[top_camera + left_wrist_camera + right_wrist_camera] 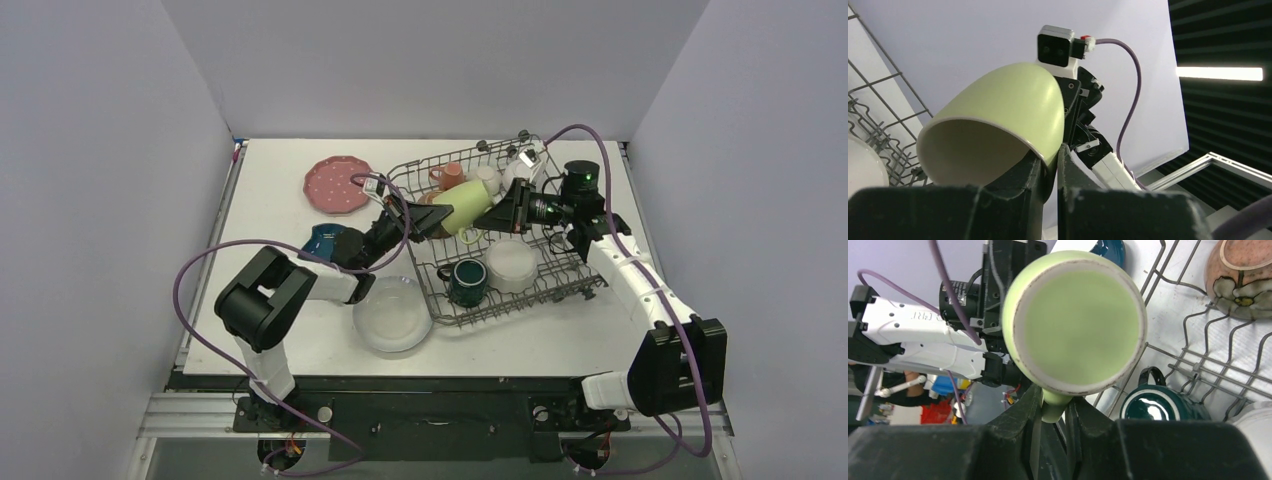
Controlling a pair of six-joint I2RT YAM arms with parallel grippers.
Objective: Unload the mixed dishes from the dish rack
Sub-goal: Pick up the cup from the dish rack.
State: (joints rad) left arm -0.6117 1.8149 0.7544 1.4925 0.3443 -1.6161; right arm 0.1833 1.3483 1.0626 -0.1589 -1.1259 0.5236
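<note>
Pink plate (338, 185) and blue dish (322, 240) are out on the table (270, 200), left hand (1054, 155) and right hand (1053, 405) pinch the light-green cup (462, 208), green mug (466, 281) and white bowl (511, 264) remain racked

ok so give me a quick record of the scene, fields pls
held item: light-green cup, over the dish rack
left jaws: shut on the cup's rim
right jaws: shut on the cup's handle
in rack: dark green mug, white bowl, orange cup
on table: pink dotted plate, dark blue dish, white plate
</note>
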